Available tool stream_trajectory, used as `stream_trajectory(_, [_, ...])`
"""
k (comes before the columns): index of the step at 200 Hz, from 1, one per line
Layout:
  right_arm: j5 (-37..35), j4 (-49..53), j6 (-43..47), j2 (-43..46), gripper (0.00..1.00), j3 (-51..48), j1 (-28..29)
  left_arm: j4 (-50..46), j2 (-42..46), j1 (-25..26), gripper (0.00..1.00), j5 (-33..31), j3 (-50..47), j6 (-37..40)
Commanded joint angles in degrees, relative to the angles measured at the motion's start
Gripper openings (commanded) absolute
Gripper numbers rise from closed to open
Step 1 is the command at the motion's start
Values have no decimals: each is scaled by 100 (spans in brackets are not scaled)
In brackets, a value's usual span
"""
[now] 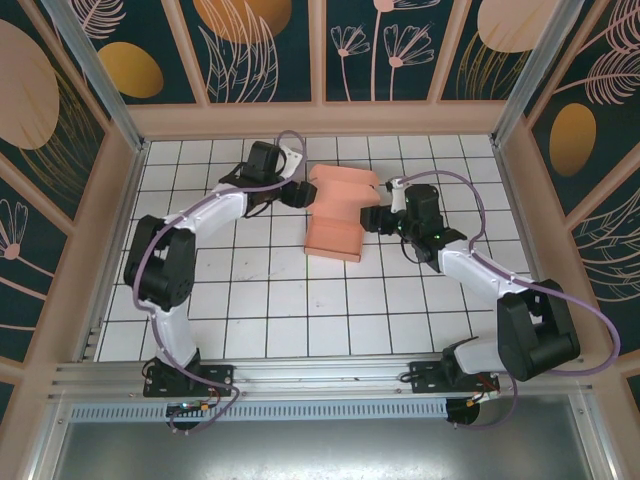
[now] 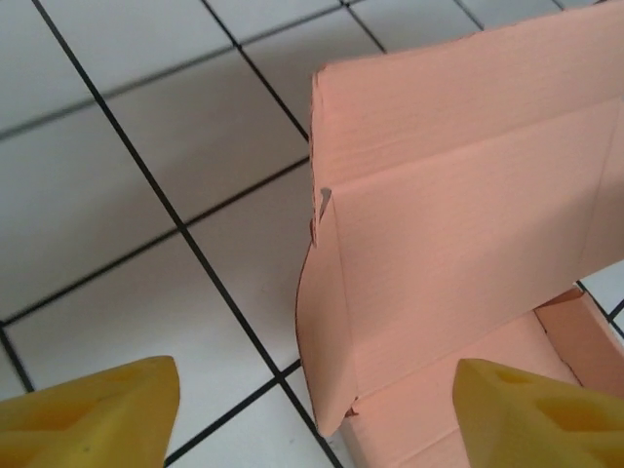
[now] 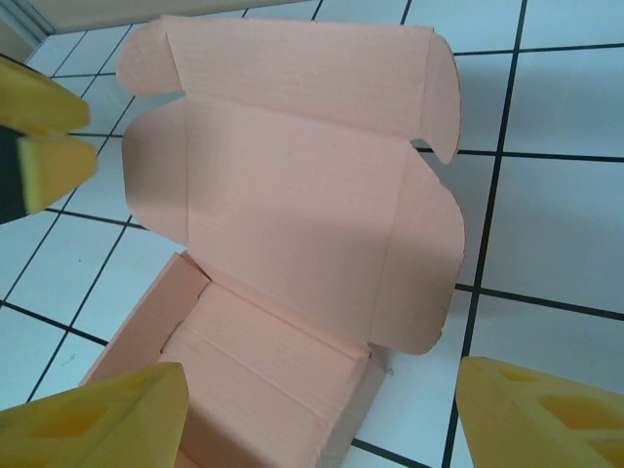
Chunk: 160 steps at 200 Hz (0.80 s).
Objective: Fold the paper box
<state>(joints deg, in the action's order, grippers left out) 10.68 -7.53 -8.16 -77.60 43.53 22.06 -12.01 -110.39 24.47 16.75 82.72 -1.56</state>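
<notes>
So, one paper box, tray folded and lid flap standing up, sits on the far middle of the table between two grippers. The left gripper and right gripper both have their jaws apart, gripping nothing. White tiled table, dark floral wall panels all round.

the top camera sits high above and behind the left claw and right claw, far off, looking down over the whole floor. each wrist camera rides just behind its own claw, facing out between the fingers, very close to the box. all three share the box; the right wrist view also catches the left claw's fingers.
</notes>
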Motion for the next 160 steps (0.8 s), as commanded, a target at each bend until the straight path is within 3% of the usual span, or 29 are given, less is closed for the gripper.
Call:
stream_trajectory(1, [89,-91,183,114,73,-108,-32,-874,-375,-39,65,405,593,408])
stream_trajectory(70, [16,-30,257,44,73,-77,-44,-981,-836,-43,41,557,905,544])
stream_trajectory(91, [1,-21,263,43,73,-57,-40,-908,-772,-39,27,576,829,619])
stream_trajectory(141, [-14,152,344,155,73,100,-41,-195,-68,-39,3,496,-78,794])
stream_trajectory(160, [-30,250,441,249,73,176,-40,237,302,-39,0,575,-592,815])
